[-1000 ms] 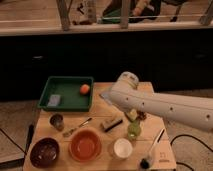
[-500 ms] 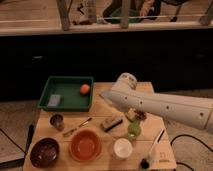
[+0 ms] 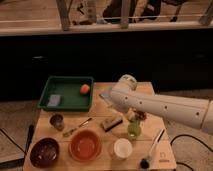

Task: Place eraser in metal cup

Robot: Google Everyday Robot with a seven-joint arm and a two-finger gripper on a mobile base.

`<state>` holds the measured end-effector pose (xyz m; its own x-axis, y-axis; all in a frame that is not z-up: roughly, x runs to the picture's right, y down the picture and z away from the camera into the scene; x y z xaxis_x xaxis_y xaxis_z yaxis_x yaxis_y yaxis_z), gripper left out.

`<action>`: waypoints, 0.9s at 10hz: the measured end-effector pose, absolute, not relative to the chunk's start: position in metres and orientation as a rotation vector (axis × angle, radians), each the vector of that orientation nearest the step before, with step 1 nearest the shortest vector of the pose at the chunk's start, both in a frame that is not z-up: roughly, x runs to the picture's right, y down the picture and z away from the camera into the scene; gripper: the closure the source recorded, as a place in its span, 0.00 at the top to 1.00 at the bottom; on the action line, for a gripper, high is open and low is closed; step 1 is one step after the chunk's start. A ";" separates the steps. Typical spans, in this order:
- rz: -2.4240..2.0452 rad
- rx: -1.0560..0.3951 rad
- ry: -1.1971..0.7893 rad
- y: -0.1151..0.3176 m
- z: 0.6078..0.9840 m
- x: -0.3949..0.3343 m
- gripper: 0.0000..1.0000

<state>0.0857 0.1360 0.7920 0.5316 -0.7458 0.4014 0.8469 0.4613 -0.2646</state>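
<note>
The robot's gripper point(image 3: 135, 115) hangs beneath the white arm point(image 3: 165, 107) over the right half of a wooden table point(image 3: 165, 142), to the left of a translucent green cup point(image 3: 133, 130). Its fingers stand apart and hold nothing, and whether they touch the cup's rim cannot be told. The eraser point(image 3: 111, 122), a pale block with a dark strip, lies flat on the table just left of the gripper, free of it. The metal cup point(image 3: 56, 121) stands upright well to the left, near the front edge of a green tray point(image 3: 67, 79), with a spoon-like utensil point(image 3: 77, 127) lying between cup and eraser. In the tray rest a blue-grey sponge point(image 3: 54, 100) and a small orange ball point(image 3: 85, 89). A pale cloth point(image 3: 106, 95) lies beside the tray, partly under the arm's rounded joint. Along the front edge sit a dark bowl point(image 3: 44, 151), an orange bowl point(image 3: 85, 145), a white cup point(image 3: 122, 148) and a dark-headed brush point(image 3: 152, 149). A small mark point(image 3: 162, 155) by the table's front right corner cannot be read. Against the frames from a second and half a second before, the arm keeps much the same pose, and eraser and metal cup lie where they were.
</note>
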 end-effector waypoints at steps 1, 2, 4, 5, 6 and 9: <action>-0.997 -0.463 -0.253 0.139 0.796 0.084 0.80; -1.005 -0.463 -0.268 0.144 0.803 0.080 0.80; -1.010 -0.463 -0.285 0.146 0.805 0.079 0.80; -1.011 -0.463 -0.294 0.148 0.808 0.078 0.80; -1.007 -0.465 -0.304 0.151 0.811 0.076 0.80; -0.999 -0.466 -0.328 0.158 0.817 0.072 0.80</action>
